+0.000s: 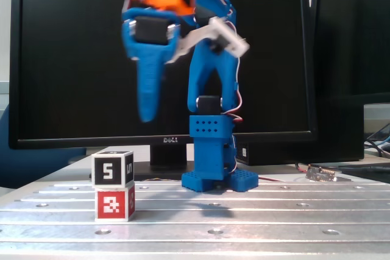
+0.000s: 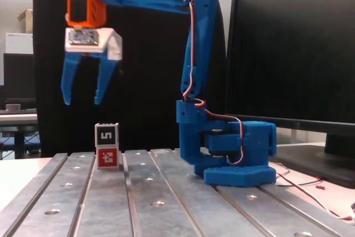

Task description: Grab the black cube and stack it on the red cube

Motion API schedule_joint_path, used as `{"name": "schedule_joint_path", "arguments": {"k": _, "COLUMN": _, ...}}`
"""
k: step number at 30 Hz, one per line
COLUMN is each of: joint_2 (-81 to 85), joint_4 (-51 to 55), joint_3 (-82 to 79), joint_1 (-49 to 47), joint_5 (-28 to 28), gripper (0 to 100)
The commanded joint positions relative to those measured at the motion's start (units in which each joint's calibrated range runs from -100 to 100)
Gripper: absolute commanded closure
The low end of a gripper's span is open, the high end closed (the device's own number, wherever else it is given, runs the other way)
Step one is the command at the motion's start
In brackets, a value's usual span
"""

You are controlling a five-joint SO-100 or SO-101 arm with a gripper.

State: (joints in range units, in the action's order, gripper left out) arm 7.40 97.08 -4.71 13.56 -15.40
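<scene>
The black cube (image 1: pixel 113 168) (image 2: pixel 106 135) with a white "5" rests squarely on top of the red cube (image 1: pixel 114 204) (image 2: pixel 107 157) in both fixed views. The red cube stands on the slotted metal table (image 1: pixel 244 217) (image 2: pixel 155 192). My gripper (image 1: pixel 147 114) (image 2: pixel 83 101) hangs well above the stack, open, with nothing between its blue fingers. In a fixed view (image 1: pixel 147 114) it sits up and to the right of the cubes; in the other it is up and slightly to their left.
The arm's blue base (image 1: pixel 212 162) (image 2: pixel 233 156) is bolted to the table behind and beside the stack. A large dark monitor (image 1: pixel 61 59) (image 2: pixel 294 48) stands behind. A small circuit board (image 1: pixel 322 173) and wires (image 2: pixel 310 192) lie near the table's edge.
</scene>
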Motion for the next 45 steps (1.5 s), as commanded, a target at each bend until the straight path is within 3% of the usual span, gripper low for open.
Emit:
{"name": "schedule_joint_path", "arguments": {"k": 1, "joint_2": 1.71, "joint_4": -0.5, "joint_3": 2.77, "joint_1": -7.32, "joint_5": 5.2, "gripper": 88}}
{"name": "schedule_joint_path", "arguments": {"k": 6, "joint_2": 2.21, "joint_4": -6.31, "joint_3": -0.85, "joint_1": -15.36, "joint_5": 14.46, "gripper": 92}}
{"name": "schedule_joint_path", "arguments": {"k": 12, "joint_2": 8.06, "joint_4": -13.84, "joint_3": -13.79, "joint_1": -18.32, "joint_5": 17.77, "gripper": 93}}
{"name": "schedule_joint_path", "arguments": {"k": 23, "joint_2": 29.78, "joint_4": -29.74, "joint_3": -46.53, "joint_1": -17.58, "joint_5": 18.09, "gripper": 93}}
{"name": "schedule_joint_path", "arguments": {"k": 45, "joint_2": 70.55, "joint_4": -35.13, "joint_3": -79.19, "joint_1": -17.51, "joint_5": 18.09, "gripper": 93}}
